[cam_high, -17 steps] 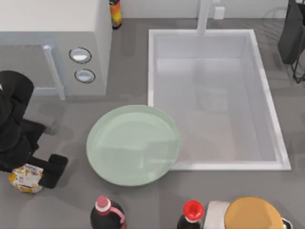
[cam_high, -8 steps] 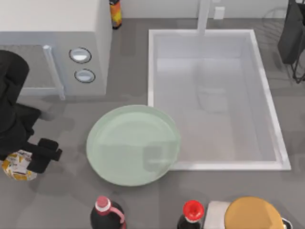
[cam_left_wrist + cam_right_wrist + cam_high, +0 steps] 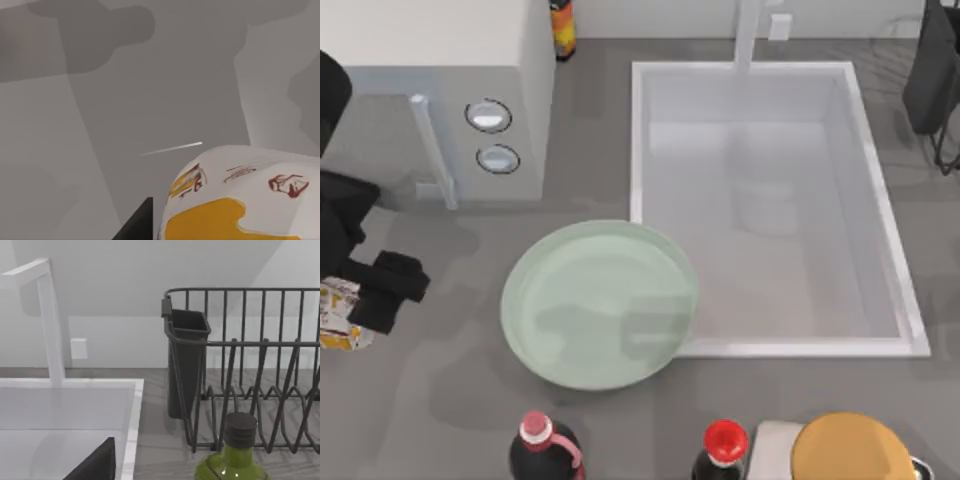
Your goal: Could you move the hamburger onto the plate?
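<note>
While the left gripper (image 3: 360, 305) is clamped on the small white-paper-wrapped hamburger with yellow patches (image 3: 337, 318) at the table's far left, well apart from the large mint-green round plate (image 3: 530, 330), you should expect it to be light and squashy; grip its sides gently.

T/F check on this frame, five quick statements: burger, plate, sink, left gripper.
1. The hamburger lies on the plate. False: it is at the table's far left edge, apart from the plate.
2. The left gripper is at the hamburger, at the table's left side. True.
3. The plate holds nothing. True.
4. The plate sits inside the sink basin. False: it rests on the counter, its rim by the basin's lower left corner.
5. The hamburger's wrap is plain white. False: the left wrist view shows a yellow-orange patch and red print on it.
</note>
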You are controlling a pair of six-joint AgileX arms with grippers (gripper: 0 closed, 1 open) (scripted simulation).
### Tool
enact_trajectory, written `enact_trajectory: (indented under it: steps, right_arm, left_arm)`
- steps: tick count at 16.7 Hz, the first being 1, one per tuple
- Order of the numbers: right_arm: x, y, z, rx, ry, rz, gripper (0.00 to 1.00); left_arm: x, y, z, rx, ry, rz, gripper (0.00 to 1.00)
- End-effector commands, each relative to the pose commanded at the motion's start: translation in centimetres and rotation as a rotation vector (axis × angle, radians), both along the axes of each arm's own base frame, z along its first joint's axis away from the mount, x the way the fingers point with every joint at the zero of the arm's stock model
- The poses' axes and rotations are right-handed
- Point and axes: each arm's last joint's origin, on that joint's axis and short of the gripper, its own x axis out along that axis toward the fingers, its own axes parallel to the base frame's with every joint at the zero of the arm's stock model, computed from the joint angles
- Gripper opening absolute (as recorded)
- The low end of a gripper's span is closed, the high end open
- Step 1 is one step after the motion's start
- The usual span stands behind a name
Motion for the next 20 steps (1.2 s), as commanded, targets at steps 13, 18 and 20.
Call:
enact_trajectory:
  steps: [13, 18, 20]
  right_arm:
    - [0.0, 0.0, 0.0, 0.0, 0.0, 0.0, 1.0]
    - [0.0, 0.0, 0.0, 0.0, 0.0, 0.0, 1.0]
    - [0.0, 0.0, 0.0, 0.0, 0.0, 0.0, 1.0]
  left_arm:
    - [4.2, -5.3, -0.3, 0.031, 0.076, 0.419, 0.0]
    - [6.2, -10.1, -1.6, 0.095, 0.111, 0.897, 0.0]
    - [6.7, -12.2, -2.3, 0.129, 0.11, 1.105, 0.0]
